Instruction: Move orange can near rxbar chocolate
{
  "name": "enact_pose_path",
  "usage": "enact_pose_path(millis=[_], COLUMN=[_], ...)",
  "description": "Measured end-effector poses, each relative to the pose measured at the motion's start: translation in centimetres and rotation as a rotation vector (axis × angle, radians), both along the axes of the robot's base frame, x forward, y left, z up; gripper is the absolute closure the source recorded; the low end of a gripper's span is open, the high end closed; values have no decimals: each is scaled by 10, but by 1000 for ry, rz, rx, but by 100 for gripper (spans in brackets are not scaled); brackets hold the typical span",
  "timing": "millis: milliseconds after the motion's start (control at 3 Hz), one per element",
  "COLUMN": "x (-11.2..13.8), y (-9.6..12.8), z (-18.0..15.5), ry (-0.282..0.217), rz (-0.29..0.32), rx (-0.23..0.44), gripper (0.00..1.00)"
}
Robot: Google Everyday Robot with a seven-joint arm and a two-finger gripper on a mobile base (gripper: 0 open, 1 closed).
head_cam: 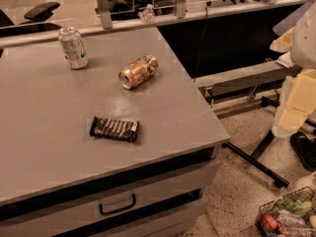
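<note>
The orange can [138,71] lies on its side on the grey table [44,132], towards the back right, with its top end facing front-left. The rxbar chocolate [114,129] lies flat in its dark wrapper nearer the front, about a can's length in front of the orange can and slightly to its left. My gripper [292,113] hangs at the far right edge of the view, off the table and over the floor. It is well to the right of both objects and touches neither.
A white-and-green can [73,48] stands upright at the back left of the table. The table's right edge drops to a speckled floor with black frame legs [254,164]. A wire basket of items [286,216] sits at the bottom right. A rail [148,23] runs behind the table.
</note>
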State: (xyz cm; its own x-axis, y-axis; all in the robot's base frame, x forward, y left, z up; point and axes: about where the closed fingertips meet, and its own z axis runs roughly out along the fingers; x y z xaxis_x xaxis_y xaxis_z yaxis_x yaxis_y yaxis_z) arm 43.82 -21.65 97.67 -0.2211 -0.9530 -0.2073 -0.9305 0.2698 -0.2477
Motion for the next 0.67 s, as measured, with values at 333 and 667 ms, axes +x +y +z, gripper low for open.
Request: enact_pose_path(millis=[333, 667], x=[0, 18], y=[0, 5], z=[0, 5], ry=[0, -26], rz=[0, 50], rx=[0, 23], gripper=[0, 0])
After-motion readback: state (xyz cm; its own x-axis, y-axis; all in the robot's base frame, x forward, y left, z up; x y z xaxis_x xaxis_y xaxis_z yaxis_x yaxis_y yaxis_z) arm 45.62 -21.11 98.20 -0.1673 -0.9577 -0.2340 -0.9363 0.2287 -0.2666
